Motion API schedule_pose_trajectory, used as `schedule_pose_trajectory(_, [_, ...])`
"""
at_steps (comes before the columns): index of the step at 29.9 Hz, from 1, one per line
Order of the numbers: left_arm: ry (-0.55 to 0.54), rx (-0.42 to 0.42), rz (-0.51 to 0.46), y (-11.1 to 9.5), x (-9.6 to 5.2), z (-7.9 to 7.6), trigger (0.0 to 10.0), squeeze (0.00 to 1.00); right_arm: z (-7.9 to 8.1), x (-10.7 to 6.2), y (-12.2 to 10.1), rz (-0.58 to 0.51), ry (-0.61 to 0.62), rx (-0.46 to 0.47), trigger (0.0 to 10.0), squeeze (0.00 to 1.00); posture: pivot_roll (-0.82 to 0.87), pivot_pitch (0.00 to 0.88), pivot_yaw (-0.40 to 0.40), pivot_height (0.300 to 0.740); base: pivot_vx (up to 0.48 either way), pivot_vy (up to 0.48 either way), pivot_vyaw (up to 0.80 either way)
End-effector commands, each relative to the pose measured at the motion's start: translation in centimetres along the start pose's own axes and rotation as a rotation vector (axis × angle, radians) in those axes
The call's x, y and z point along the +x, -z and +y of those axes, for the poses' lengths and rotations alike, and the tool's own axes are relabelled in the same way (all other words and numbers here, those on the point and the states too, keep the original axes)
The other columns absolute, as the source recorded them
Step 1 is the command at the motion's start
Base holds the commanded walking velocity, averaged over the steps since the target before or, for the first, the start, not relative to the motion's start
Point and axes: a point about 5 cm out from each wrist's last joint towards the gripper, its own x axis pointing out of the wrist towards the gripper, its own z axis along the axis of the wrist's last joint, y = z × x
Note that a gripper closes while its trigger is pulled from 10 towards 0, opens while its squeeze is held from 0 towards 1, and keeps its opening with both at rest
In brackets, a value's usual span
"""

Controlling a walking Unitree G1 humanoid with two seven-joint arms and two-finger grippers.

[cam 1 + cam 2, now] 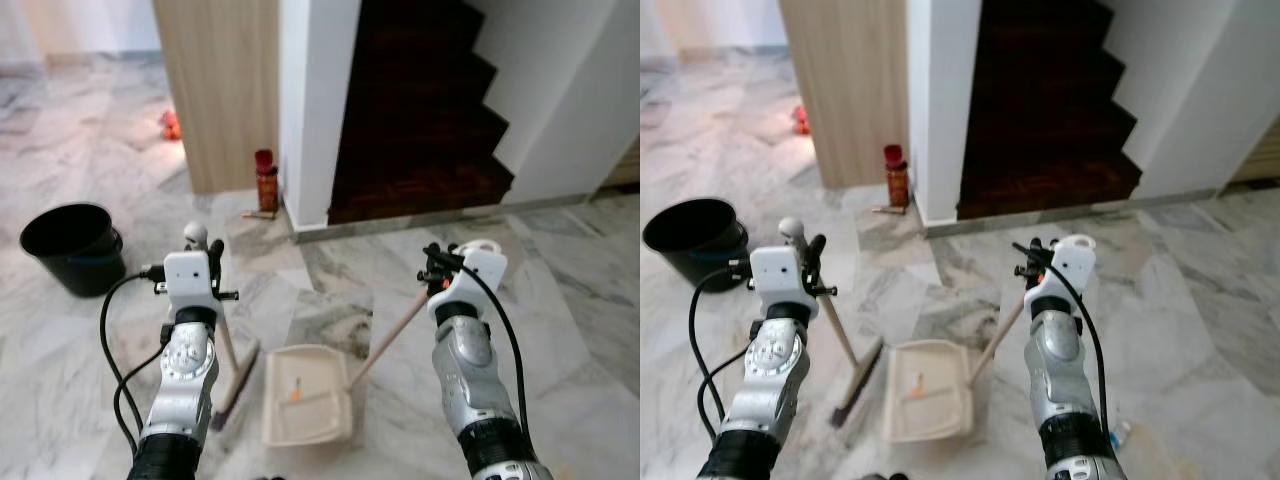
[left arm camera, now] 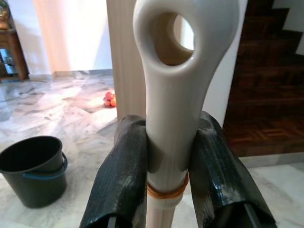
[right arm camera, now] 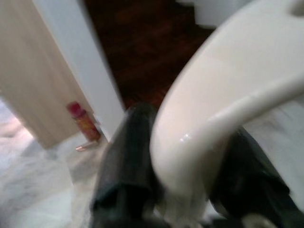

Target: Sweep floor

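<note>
Dustpan (image 1: pixel 308 395): one, cream, flat on the marble floor (image 1: pixel 560 300) at 6 o'clock between the arms; holds one small orange scrap (image 1: pixel 295 392).
Bucket (image 1: pixel 70 245): one, black, at 9 o'clock; inside too dark to tell.
Broom (image 1: pixel 232 372): one; head on the floor just left of the dustpan, handle rising to 10 o'clock.
Left tool (image 2: pixel 168 190): clamped on the broom's cream, holed handle end.
Right tool (image 3: pixel 190 185): clamped on the dustpan's long handle, at 3 o'clock.
Can (image 1: pixel 266 182): one, red, at 12 o'clock by the white wall corner.
Stairs (image 1: pixel 420 110): dark, at 1 o'clock.
</note>
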Motion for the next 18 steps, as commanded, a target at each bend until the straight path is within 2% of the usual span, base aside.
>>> schedule_pose_trajectory(1, [-0.01,-0.009,-0.054,-1.22,0.34,0.11,10.0,0.0,0.58,0.4,-0.95,-0.027,-0.006,0.036,10.0,0.0,0.06,0.0,-0.059,0.74,0.0,0.371,0.0])
schedule_pose_trajectory(5, [-0.024,-0.006,-0.063,-1.34,0.34,0.38,10.0,0.0,0.52,0.49,-0.83,-0.008,0.008,0.084,10.0,0.0,0.06,0.0,-0.06,0.74,0.0,0.373,0.0])
schedule_pose_trajectory(18, [-0.051,-0.003,-0.062,-1.34,0.18,0.56,10.0,0.0,0.55,0.52,-0.79,0.009,-0.001,0.095,10.0,0.0,0.06,0.0,-0.065,0.74,0.0,0.374,0.0])
